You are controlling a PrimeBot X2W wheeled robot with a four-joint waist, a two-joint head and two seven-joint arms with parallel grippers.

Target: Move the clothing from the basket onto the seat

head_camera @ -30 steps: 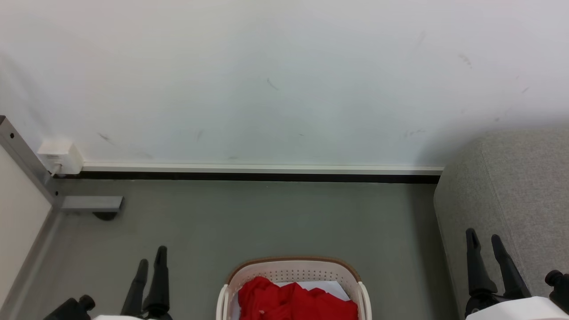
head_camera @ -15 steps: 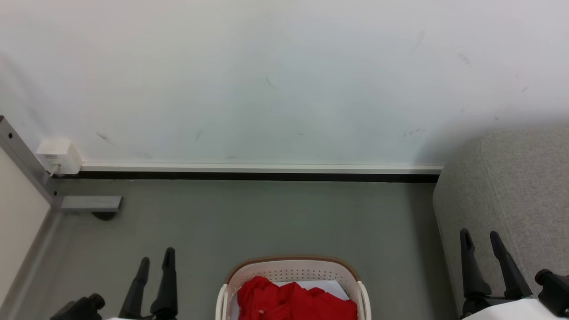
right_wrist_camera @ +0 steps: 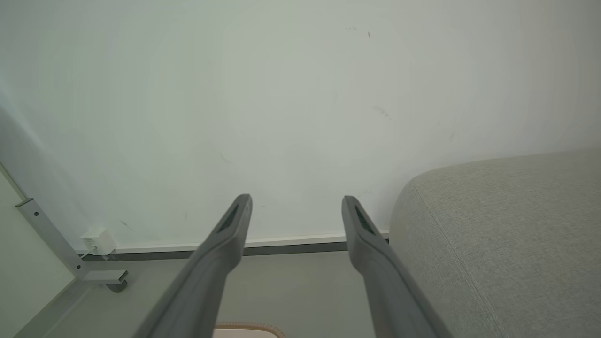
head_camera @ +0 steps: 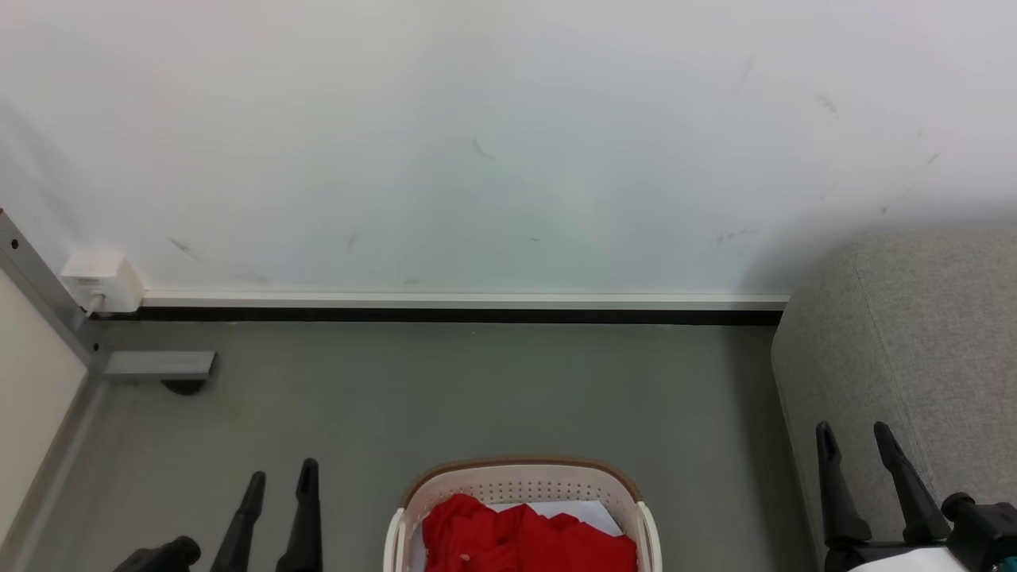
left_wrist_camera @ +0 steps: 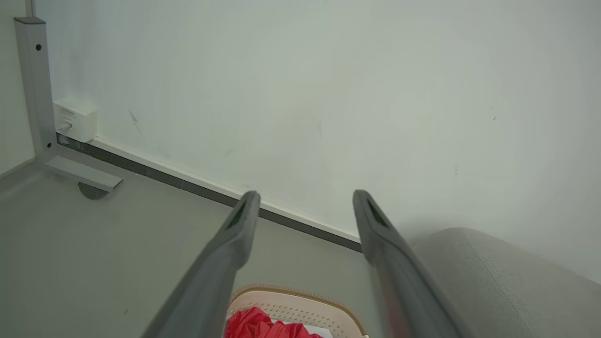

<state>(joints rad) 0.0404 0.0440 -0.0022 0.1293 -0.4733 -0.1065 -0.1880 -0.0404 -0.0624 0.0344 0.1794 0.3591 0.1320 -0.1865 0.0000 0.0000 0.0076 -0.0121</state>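
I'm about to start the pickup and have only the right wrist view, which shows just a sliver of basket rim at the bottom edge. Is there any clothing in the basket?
Observer: Yes. In the head view, red clothing is heaped inside the basket.
Operator: Is anything else in there that I could grab by mistake?
Observer: A flat white sheet shows behind the clothing, toward the basket's far right side.
Operator: And where is the left gripper?
Observer: The left gripper is open and empty, over the floor to the basket's left, not touching it.
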